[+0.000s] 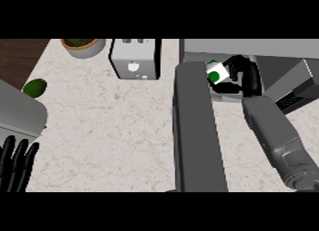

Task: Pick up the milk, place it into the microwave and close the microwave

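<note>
Left hand (11, 164) at the counter's (115, 131) lower-left edge, resting, fingers straight and upright, holding nothing. Beside it a grey appliance (11, 110), cut off by the left edge, with a green avocado (35, 87) at its far corner. Along the counter's far edge, a potted plant (83, 46) cropped at the top, then a toaster (135, 59).

Right of centre, the microwave's (268, 52) open door (198, 131), swung out over the counter toward the near edge. Just past its hinge end, the milk (217, 74): a white carton with a green mark, at the mouth of the microwave, tilted, long axis hard to make out, lower part hidden. Right hand (240, 74) clamped on the carton, fingers curled round it from the right; forearm stretched from the lower-right corner up toward the microwave.
</note>
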Robot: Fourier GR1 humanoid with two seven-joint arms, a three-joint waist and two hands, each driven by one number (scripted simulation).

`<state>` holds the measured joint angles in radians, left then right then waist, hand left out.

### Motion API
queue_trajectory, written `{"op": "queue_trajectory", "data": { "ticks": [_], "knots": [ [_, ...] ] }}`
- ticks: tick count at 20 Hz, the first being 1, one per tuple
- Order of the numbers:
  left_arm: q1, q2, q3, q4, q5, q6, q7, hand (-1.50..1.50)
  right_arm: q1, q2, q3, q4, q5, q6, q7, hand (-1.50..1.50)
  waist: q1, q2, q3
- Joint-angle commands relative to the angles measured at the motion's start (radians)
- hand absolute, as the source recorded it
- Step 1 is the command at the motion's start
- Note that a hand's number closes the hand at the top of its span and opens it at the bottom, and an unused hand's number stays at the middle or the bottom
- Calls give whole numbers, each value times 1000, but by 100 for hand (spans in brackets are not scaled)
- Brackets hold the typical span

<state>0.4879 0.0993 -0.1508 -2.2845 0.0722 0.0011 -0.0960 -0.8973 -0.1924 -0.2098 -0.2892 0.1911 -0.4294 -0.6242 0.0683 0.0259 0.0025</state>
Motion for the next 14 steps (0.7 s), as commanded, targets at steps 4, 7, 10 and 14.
{"op": "queue_trajectory", "data": {
  "ticks": [4,7,10,14],
  "knots": [
    [-33,13,32,35,-8,-1,4,-150,-58,-30,-7,59,54,-270,-46,150,24,15,1],
    [-28,22,16,33,-33,-12,-10,-150,-96,-35,65,136,133,-244,-7,-150,47,18,0],
    [-22,8,-13,23,-70,8,-1,-150,-130,-1,83,173,150,-219,24,-150,48,16,1],
    [-33,31,5,47,-42,-25,-1,-150,-158,-17,107,205,177,-153,40,-150,36,13,0]
  ]
}}
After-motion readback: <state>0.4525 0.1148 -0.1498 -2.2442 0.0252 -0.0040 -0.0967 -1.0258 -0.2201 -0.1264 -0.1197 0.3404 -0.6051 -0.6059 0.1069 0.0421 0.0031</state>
